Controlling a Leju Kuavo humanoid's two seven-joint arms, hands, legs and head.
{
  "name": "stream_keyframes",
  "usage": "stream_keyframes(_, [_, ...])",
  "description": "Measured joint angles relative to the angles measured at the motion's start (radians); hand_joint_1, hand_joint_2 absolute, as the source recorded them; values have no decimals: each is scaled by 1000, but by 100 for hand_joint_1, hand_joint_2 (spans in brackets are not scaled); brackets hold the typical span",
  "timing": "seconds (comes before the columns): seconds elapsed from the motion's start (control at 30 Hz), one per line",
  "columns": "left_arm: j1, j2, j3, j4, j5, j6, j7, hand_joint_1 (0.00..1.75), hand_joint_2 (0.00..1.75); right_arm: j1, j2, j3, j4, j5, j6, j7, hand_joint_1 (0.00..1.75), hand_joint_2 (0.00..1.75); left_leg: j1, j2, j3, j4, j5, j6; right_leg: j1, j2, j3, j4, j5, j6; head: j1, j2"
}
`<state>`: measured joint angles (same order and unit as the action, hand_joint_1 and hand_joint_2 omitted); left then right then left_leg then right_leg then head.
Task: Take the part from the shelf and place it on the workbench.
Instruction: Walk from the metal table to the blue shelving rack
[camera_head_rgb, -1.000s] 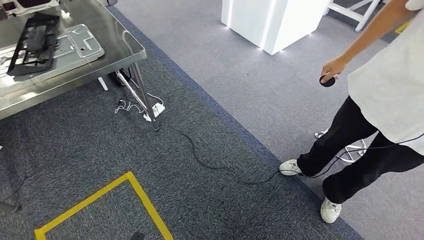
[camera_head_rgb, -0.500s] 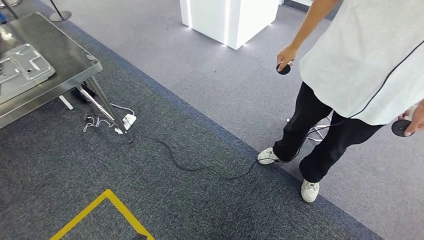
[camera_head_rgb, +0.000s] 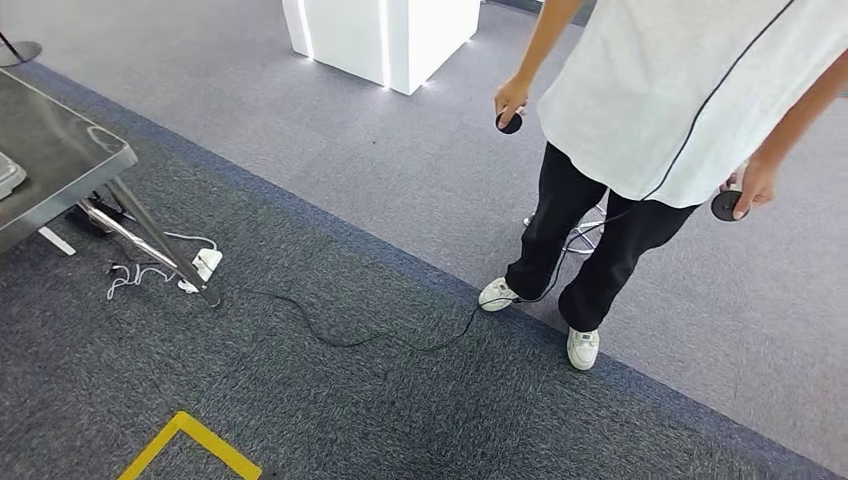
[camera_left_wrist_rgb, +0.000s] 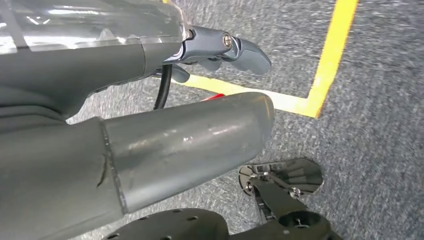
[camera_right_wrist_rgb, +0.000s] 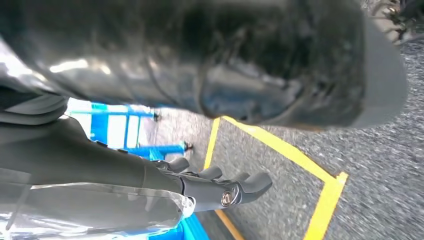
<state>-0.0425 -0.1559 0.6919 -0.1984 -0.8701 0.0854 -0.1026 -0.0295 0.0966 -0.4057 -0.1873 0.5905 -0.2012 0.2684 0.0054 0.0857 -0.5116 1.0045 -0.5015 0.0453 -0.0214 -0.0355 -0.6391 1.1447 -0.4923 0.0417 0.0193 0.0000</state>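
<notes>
Hanging beside the robot's body, the dark grey left hand (camera_left_wrist_rgb: 220, 47) is seen above blue-grey carpet crossed by a yellow tape line (camera_left_wrist_rgb: 330, 55); nothing is seen in its grasp, yet too little of the fingers is shown for their spread to be told. The dark grey right hand (camera_right_wrist_rgb: 220, 187) is likewise hung low, its fingers loosely apart and nothing held, which is judged to suit walking rather than reaching. Beyond it a blue metal frame (camera_right_wrist_rgb: 125, 127) is glimpsed; whether this is the shelf cannot be told, nor can it be told where the part lies. At the left edge of the head view the corner of the steel-topped workbench (camera_head_rgb: 60, 150) is seen. Below it a white power strip (camera_head_rgb: 205, 263) is laid on the carpet, and a thin black cable (camera_head_rgb: 380, 340) is run across the middle of the frame. At the upper right a person in a white shirt and black trousers (camera_head_rgb: 640, 110) is stood, a black round disc (camera_head_rgb: 510, 123) held in each hand. Cable and person are judged the likely obstructions.
</notes>
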Motion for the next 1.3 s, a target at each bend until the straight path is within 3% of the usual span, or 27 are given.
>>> stream_keyframes(0.07, [-1,0,2,0,-1,0,0,0,0,-3,0,-1,0,0,0,0,0,0,-4,20,5,2,-9,-13,6,-39,52,-98,27,-11,-1,0])
stream_keyframes(0.1, [-1,0,2,0,-2,0,0,0,0,-5,1,-1,0,0,0,0,0,0,-6,29,8,2,-12,-19,11,-47,58,-113,25,-18,-2,0])
stream_keyframes(0.17, [-3,1,3,0,-2,0,0,0,0,-4,1,-2,0,0,1,0,0,0,-5,45,17,2,-19,-30,13,-22,58,-116,27,-32,-3,0])
stream_keyframes(0.23, [-4,1,3,0,-3,0,1,0,0,-4,2,-4,0,1,1,1,0,0,1,11,12,32,-46,-40,10,2,61,-122,31,-45,-4,0])
stream_keyframes(0.3, [-3,1,4,0,-4,0,3,0,0,-6,3,-7,0,2,1,1,0,0,5,-48,-36,137,-105,-46,10,25,61,-125,34,-56,-4,0])
stream_keyframes(0.37, [2,0,6,0,-6,0,6,0,0,-7,3,-9,0,5,1,1,0,0,5,-70,-99,259,-150,-46,13,53,60,-123,35,-63,-4,0])
stream_keyframes(0.4, [3,0,7,0,-7,-1,7,0,0,-6,3,-10,0,7,1,1,0,0,6,-73,-115,282,-145,-46,15,69,60,-122,34,-63,-4,0])
stream_keyframes(0.43, [4,0,8,0,-8,-1,8,0,0,-5,3,-12,0,10,1,1,0,0,6,-76,-115,270,-120,-44,15,85,61,-120,33,-63,-4,0])
stream_keyframes(0.47, [4,0,8,0,-9,-1,9,0,0,-5,3,-13,0,12,1,1,0,0,6,-83,-100,223,-81,-42,16,101,62,-118,33,-63,-4,0])
stream_keyframes(0.53, [3,1,9,0,-10,-1,9,0,0,-5,4,-16,0,16,1,1,0,0,7,-132,-57,99,-14,-35,16,129,59,-110,30,-58,-4,0])
stream_keyframes(0.6, [2,2,10,0,-12,-1,9,0,0,-5,4,-17,0,17,0,0,0,0,6,-173,-37,36,5,-30,12,152,51,-105,30,-46,-4,0])
stream_keyframes(0.67, [-1,2,10,0,-14,-2,8,0,0,-1,4,-19,0,17,0,-1,0,0,3,-161,-32,27,6,-21,9,175,44,-109,35,-30,-4,0])
stream_keyframes(0.7, [-2,1,10,0,-16,-3,7,0,0,1,4,-21,1,18,0,-2,0,0,4,-148,-28,19,11,-13,8,172,41,-107,33,-24,-4,0])
stream_keyframes(0.77, [-2,1,11,0,-19,-3,5,0,0,2,4,-24,1,18,0,-2,0,0,8,-119,-21,1,22,0,11,125,17,-59,1,-17,-1,0])
stream_keyframes(0.83, [1,1,11,0,-20,-3,3,0,0,-2,4,-24,1,18,0,-2,0,0,5,-89,-18,-5,25,5,10,65,-40,59,-63,-11,1,0])
stream_keyframes(0.9, [3,1,11,0,-21,-4,3,0,0,-3,4,-25,1,19,0,-2,0,0,2,-57,-19,-5,22,6,5,46,-82,148,-92,-3,1,0])
stream_keyframes(0.93, [2,1,11,0,-22,-3,3,0,0,-3,4,-25,1,19,0,-2,0,0,2,-42,-18,-5,21,4,2,41,-78,143,-81,0,1,0])
stream_keyframes(0.97, [2,1,11,0,-22,-3,3,0,0,-2,4,-26,1,20,0,-2,0,0,3,-30,-16,-5,18,2,0,33,-52,98,-53,2,2,0])
stream_keyframes(1.07, [1,1,11,0,-25,-2,9,0,0,-3,4,-30,1,22,0,-2,0,0,-1,2,-9,0,7,-14,2,-23,52,-90,19,-4,1,0])
stream_keyframes(1.1, [0,1,11,0,-25,-1,12,0,0,-4,4,-32,1,22,0,-2,0,0,-3,10,-6,1,3,-21,5,-32,65,-115,23,-11,0,0])
stream_keyframes(1.17, [-3,1,13,0,-24,0,16,0,0,-3,4,-35,1,24,0,-2,0,0,-4,28,3,-1,-3,-33,10,-16,64,-121,21,-25,-1,0])
stream_keyframes(1.23, [-7,1,16,0,-22,1,19,0,0,-1,4,-39,2,28,0,0,0,0,2,10,5,16,-19,-44,7,4,70,-127,25,-40,-2,0])
stream_keyframes(1.3, [-8,1,18,0,-21,2,19,0,0,-3,4,-42,2,31,1,1,0,0,7,-43,-31,102,-72,-51,3,23,74,-132,30,-53,-3,0])
